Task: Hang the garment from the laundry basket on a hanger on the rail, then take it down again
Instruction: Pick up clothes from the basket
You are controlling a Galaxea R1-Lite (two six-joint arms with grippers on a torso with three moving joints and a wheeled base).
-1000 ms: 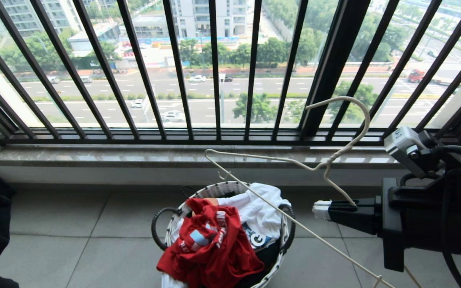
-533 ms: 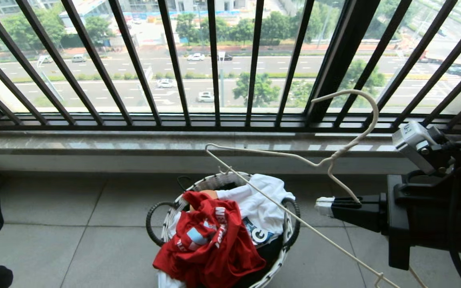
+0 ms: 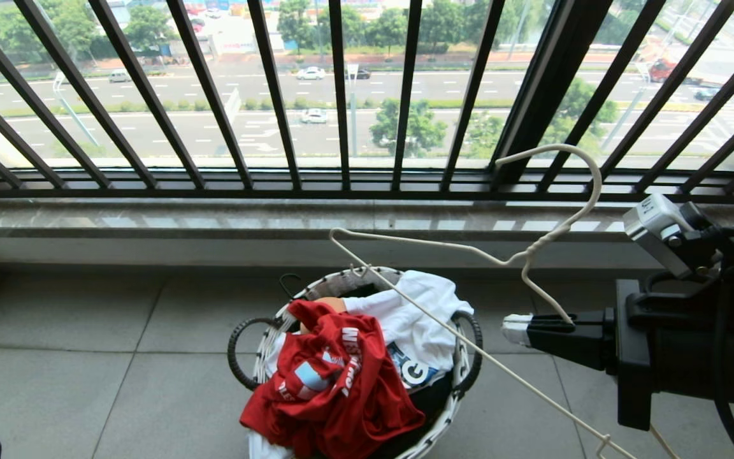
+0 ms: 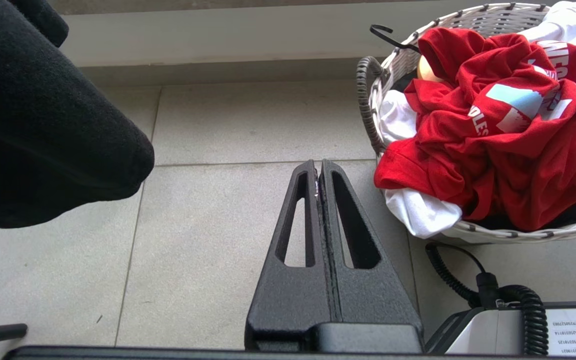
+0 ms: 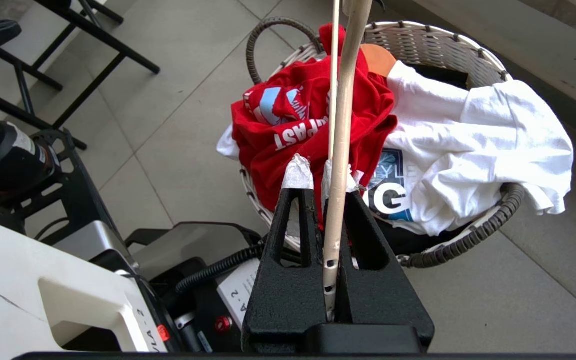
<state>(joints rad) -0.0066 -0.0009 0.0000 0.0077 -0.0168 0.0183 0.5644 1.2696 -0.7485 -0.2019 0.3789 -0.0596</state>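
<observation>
The red garment lies crumpled on top of the laundry basket, which stands on the floor tiles below the window. My right gripper is at the basket's right, shut on the cream wire hanger. The hanger's hook points up toward the window and its long bar crosses over the basket. In the right wrist view the hanger runs between the taped fingertips of that gripper, above the garment. My left gripper is shut and empty over the tiles, left of the basket. The rail is out of view.
A white printed T-shirt fills the basket's far right side. Behind it are a stone sill and the black window railing. Black cloth hangs at the left. Black stand legs cross the floor beside my base.
The whole head view has tipped downward, so sill and basket sit higher in the picture. My right gripper keeps its hold on the hanger; the garment has not moved.
</observation>
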